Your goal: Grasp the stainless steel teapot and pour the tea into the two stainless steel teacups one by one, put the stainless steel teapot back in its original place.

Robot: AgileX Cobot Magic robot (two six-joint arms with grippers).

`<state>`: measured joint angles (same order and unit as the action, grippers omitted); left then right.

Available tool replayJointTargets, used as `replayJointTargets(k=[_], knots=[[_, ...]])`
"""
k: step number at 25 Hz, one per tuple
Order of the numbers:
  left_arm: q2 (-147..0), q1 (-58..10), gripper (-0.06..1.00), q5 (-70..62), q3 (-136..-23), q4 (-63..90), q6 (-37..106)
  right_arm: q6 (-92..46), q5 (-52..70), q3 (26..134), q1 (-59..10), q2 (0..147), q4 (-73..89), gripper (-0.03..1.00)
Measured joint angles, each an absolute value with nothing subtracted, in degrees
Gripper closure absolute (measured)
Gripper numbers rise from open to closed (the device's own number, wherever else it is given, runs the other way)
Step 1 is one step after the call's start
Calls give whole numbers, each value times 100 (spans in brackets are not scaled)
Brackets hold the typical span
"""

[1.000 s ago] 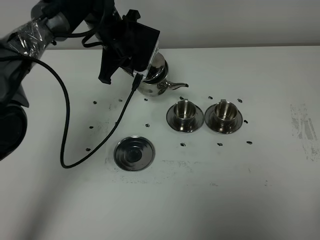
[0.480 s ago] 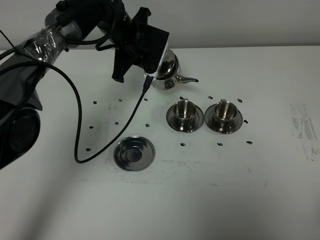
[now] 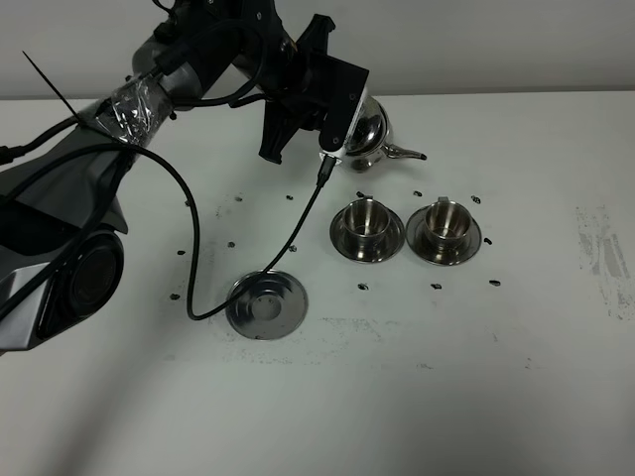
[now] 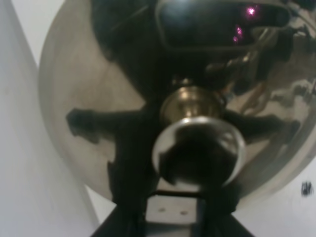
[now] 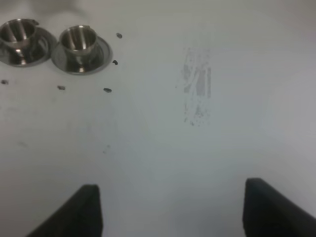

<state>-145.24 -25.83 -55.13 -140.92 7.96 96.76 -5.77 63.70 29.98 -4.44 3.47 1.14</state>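
While the teapot (image 3: 371, 135) hangs in the left gripper (image 3: 339, 127), lifted off the table (image 3: 496, 387) and just behind the two cups (image 3: 367, 220), the task looks to be at its carrying stage. The grasp is done. The gripper is clamped tight on the pot, presumably at the handle, though the handle itself is hidden. In the left wrist view the domed lid and its knob (image 4: 197, 153) fill the picture right above the jaws. The spout (image 3: 407, 152) points toward the right side, behind the left cup rather than over it. The pot seems about upright, and no stream shows. Both cups sit on their saucers, and no dark tea can be made out in either, so both pours seem still to come. The bare saucer (image 3: 266, 304), well apart on the near left, is empty, so the return is also left to do. The right gripper (image 5: 180, 210) hovers with its fingers spread wide over bare table, holding nothing.
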Motion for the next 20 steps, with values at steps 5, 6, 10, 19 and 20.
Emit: replayJointTargets(k=[5,6,10,19,20], knots=[[-14634,-2660,76,-5376,-14092,935,9893,-581,6370,2998,-444,347,0,38],[-14639,-2672,76,-5314,-14092,941,9914,-581,6370,2998,-444,347,0,38],[-14647,-2709,76,-5189,-14092,955,9941,-581,6370,2998,-444,347,-42,38],[-14647,-2746,76,-5111,-14096,955,10049,-581,6370,2998,-444,347,-58,38],[-14647,-2750,76,-5090,-14096,955,10060,-581,6370,2998,-444,347,-58,38]])
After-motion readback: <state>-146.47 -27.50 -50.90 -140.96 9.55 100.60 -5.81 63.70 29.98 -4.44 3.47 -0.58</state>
